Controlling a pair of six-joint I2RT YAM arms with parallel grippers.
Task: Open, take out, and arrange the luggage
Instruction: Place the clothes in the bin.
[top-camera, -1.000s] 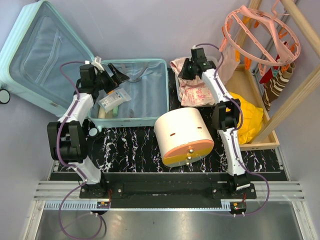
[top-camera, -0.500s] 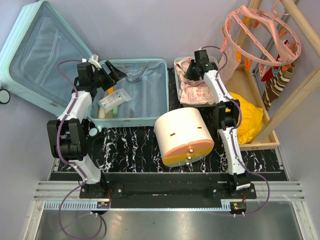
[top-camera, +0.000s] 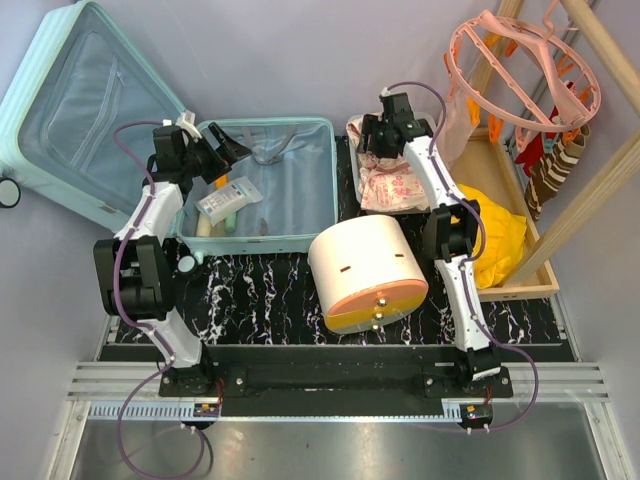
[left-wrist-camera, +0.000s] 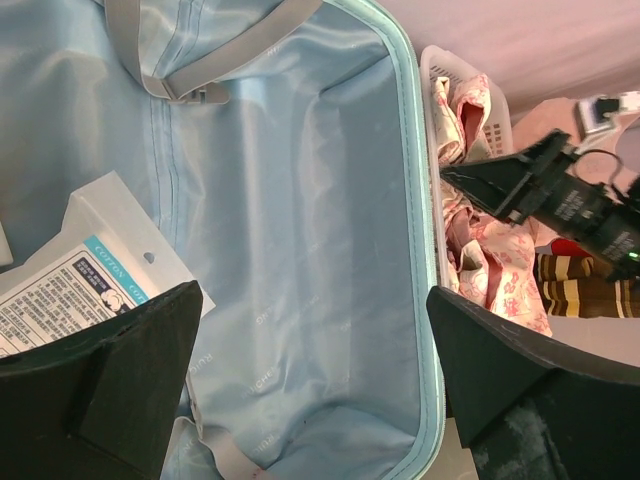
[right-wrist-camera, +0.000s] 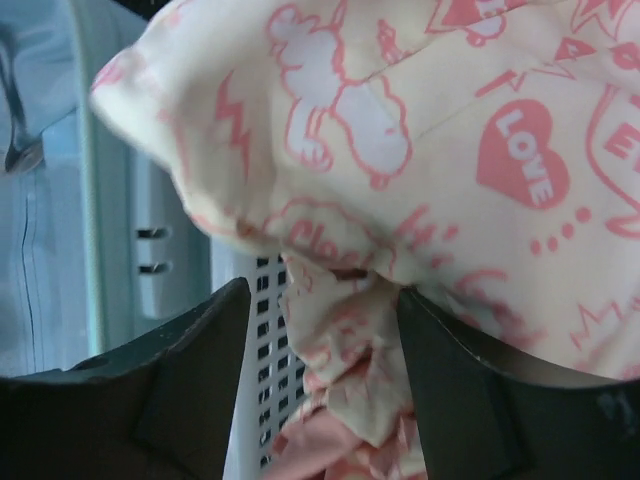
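The luggage (top-camera: 290, 185) is laid open at the far left of the table, a pale mint-blue ribbed hard shell lined with grey-blue fabric. Its lid is leaned back toward the upper left with a small wheel shown at the outer edge, and its base is set flat on the black marbled mat (top-camera: 260, 290). Most of the base floor (left-wrist-camera: 300, 250) is left bare on the right-hand side, while a grey strap is seen across its far end. The cream cylinder (top-camera: 368, 272) with an orange end is placed just at the base's near right corner, so little room is left there. The white mesh basket (right-wrist-camera: 265, 330) is set just beside the base's right wall and is largely hidden under a pink-printed cloth (top-camera: 392, 185). The left gripper (left-wrist-camera: 312, 295) is held over the base with its jaws spread wide around nothing. The right gripper (right-wrist-camera: 322, 295) is held over the basket with its jaws apart; a fold of the cloth hangs between them, and mesh is seen beside one finger. A white packet (left-wrist-camera: 70, 280) is cut off behind the left finger, and its print cannot be read in full.
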